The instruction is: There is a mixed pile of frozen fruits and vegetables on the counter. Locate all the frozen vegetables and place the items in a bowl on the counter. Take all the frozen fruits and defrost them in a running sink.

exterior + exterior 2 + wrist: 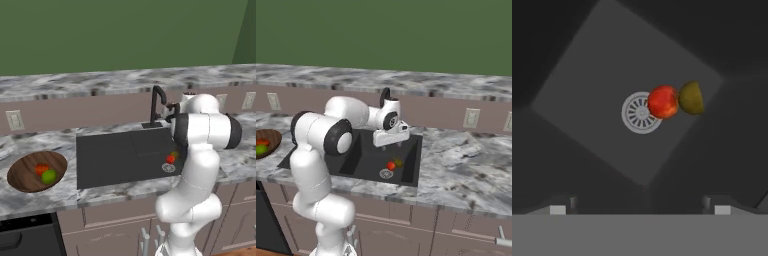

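Note:
Two frozen fruits lie side by side on the floor of the dark sink (115, 155), next to its silver drain (641, 113): a glossy red ball (662, 101) and a smaller dull green piece (691, 98). The base views show the same red ball (391, 165) and green piece (399, 163). My gripper (391, 142) hangs above the basin, well clear of them. In the hand view the gripper (639, 210) is open with nothing between its fingers. The wooden bowl (20, 172) on the counter's left holds the frozen vegetables, a red-orange lump (41, 169) and a green ball (49, 176).
A thin black faucet (157, 105) rises behind the sink, close to my wrist. The marbled counter (466, 165) runs on both sides of the basin. Wall outlets (471, 118) sit on the backsplash. A dark appliance (25, 237) stands below the counter at the left.

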Motion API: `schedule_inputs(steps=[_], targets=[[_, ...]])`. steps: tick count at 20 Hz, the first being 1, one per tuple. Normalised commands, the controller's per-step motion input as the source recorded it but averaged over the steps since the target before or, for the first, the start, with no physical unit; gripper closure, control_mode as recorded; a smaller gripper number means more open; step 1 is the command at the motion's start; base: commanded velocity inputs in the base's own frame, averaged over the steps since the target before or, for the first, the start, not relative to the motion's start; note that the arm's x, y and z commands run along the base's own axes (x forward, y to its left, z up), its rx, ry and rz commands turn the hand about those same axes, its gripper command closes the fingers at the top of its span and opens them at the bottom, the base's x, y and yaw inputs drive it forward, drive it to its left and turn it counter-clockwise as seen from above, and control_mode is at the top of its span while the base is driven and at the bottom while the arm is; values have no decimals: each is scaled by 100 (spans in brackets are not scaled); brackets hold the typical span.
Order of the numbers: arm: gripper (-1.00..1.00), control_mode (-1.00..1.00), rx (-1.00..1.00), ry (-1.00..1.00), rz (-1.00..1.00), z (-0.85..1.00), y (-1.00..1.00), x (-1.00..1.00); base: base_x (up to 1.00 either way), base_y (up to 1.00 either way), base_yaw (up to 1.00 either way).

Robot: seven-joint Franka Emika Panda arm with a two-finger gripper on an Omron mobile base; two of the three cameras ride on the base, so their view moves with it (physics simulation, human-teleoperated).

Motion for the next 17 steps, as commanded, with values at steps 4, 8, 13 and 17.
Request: schedule_inputs(steps=[4,8,13,17], targets=[[-100,-100,0,0,-13,52,18,-25,0,0,0],[-100,-100,4,1,-18,42,6,-23,0,0,0],[-100,-100,7,7,-31,31,0,-23,0,0,0],[-100,-100,0,1,-23,46,13,-20,0,0,0]])
